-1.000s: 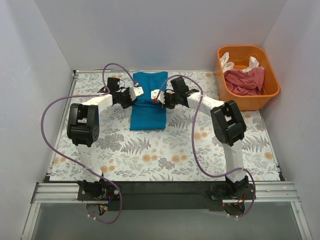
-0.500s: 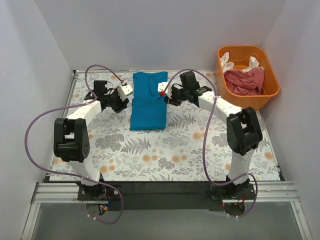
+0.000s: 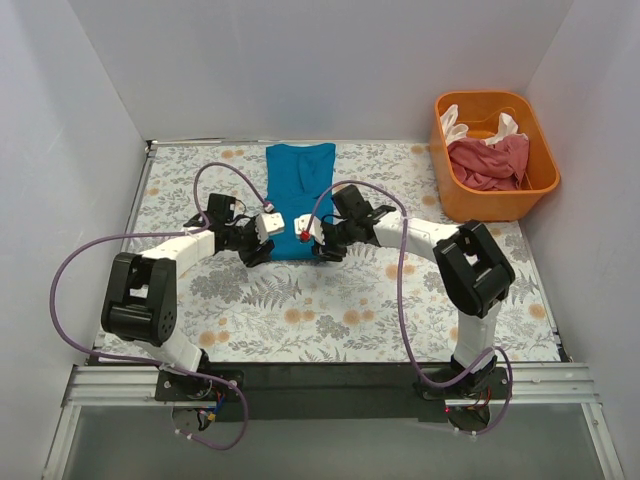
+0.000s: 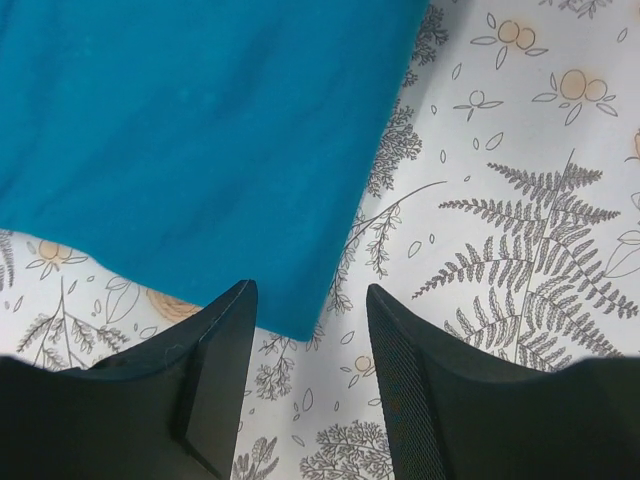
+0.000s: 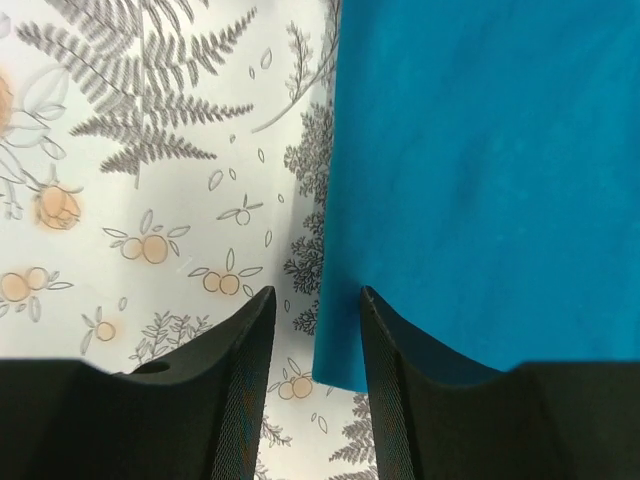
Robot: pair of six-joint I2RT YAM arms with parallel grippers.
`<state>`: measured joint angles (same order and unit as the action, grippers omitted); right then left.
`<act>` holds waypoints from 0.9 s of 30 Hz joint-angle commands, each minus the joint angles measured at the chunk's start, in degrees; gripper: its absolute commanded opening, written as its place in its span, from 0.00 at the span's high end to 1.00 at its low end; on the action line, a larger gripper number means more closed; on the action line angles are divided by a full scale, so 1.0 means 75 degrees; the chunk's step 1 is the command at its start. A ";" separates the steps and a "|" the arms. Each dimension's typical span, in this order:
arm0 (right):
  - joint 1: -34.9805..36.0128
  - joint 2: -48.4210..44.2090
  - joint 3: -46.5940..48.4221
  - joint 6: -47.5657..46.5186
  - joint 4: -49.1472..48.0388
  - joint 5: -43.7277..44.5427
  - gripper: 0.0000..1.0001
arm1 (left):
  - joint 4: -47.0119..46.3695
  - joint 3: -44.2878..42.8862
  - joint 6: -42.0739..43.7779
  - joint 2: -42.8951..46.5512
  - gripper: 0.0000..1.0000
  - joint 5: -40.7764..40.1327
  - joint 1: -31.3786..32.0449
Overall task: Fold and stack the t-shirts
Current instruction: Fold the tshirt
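Note:
The teal-blue t-shirt (image 3: 298, 190) lies flat as a long folded strip at the table's back centre. My left gripper (image 3: 277, 233) is open over its near left corner; that corner shows between the fingers in the left wrist view (image 4: 300, 318). My right gripper (image 3: 312, 238) is open over the near right corner, the shirt's edge (image 5: 340, 340) lying between its fingers (image 5: 245, 380). Neither holds cloth. The pink-red t-shirt (image 3: 490, 163) and the cream-white t-shirt (image 3: 453, 125) lie bunched in the orange tub (image 3: 545, 175).
The orange tub stands at the back right corner. A floral fern-print cloth (image 3: 330, 310) covers the table. White walls close in the back and sides. Purple cables (image 3: 70, 260) loop off both arms.
Both grippers have moved from the shirt's upper sides toward me, down to its near corners. The shirt has not moved.

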<state>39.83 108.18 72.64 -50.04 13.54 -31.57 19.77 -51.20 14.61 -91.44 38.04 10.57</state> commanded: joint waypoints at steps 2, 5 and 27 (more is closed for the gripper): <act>-0.0026 0.0341 -0.0181 -0.0135 -0.0446 0.0447 0.54 | -0.0397 0.0252 0.0313 -0.0230 0.53 -0.0243 0.0126; -0.0014 0.0388 -0.0439 -0.0288 -0.0458 0.0600 0.58 | -0.0480 0.0439 0.0523 -0.0312 0.53 -0.0396 0.0149; -0.0377 -0.0560 0.0216 0.0239 -0.0236 0.1069 0.99 | 0.0433 -0.0953 0.0138 0.0262 1.00 -0.0080 -0.0096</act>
<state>38.74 108.79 69.73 -49.65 9.76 -22.81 20.29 -53.69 16.88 -93.19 35.57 10.83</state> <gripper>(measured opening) 0.030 0.025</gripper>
